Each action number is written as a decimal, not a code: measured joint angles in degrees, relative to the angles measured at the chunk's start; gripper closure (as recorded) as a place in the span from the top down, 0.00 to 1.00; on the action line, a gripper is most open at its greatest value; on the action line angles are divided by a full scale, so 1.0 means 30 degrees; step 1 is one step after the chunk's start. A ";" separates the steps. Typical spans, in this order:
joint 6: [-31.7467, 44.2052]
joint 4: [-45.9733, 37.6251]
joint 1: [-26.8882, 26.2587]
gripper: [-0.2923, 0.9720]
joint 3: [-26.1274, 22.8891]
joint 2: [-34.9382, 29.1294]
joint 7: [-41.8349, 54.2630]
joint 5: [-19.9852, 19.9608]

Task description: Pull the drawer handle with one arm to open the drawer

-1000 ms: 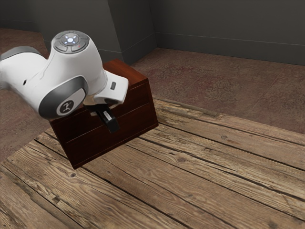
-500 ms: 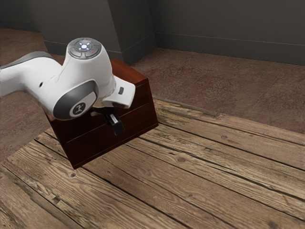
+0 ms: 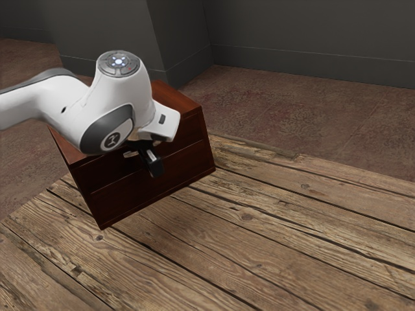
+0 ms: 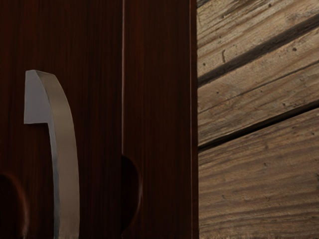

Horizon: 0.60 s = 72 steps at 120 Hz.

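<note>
Exterior view first: the white jointed robot arm comes in from the exterior view's left and leans over a dark red-brown wooden drawer cabinet that stands at the back corner of a weathered plank table. The black two-finger gripper hangs right against the cabinet's front face, about where the seam between the upper and lower fronts runs. Whether it is spread or closed I cannot tell, since the hand hides it. Both fronts look flush with the cabinet, so the drawer reads as shut. Wrist view next: a curved, brushed grey metal drawer handle stands off the glossy red wood drawer front, very close under the hand, with a thin seam running beside it and the cabinet's edge beyond that, then table planks. The step in hand seems to be securing the handle before pulling. To do it well, I would centre the gripper on the bar, not on its bent end, confirm a firm hold, then draw straight out, square to the front, slowly, so the grip does not slip and the light cabinet is not dragged across the table.
</note>
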 joint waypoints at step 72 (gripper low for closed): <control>0.0151 -0.0006 0.0126 0.76 -0.0107 0.0460 0.0182 -0.0003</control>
